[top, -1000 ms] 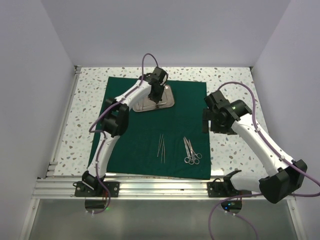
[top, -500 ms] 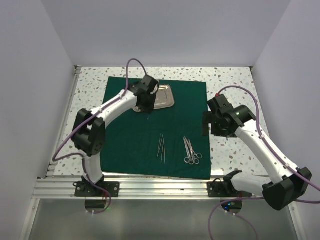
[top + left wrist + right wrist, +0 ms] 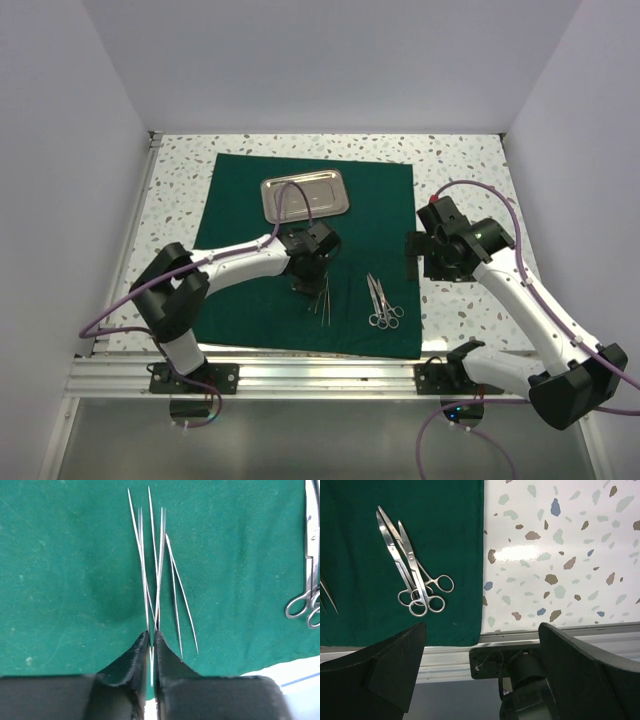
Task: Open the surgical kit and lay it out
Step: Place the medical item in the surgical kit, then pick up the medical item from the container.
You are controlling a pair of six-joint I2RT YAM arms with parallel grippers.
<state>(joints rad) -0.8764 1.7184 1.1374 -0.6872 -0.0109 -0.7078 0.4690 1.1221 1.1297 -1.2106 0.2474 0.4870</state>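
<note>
Gripping the tweezers near the front edge of the drape, left claw is pinched narrow on them; the next move should lay them down beside the others. Right claw gapes wide over the drape's right edge.

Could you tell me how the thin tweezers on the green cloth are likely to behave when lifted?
The thin tweezers look long and needle-slim, so they are probably light and springy under a pinch. Their polished steel may slip in the left gripper. They lie crossed over each other, so lifting one could drag a neighbour.
</note>
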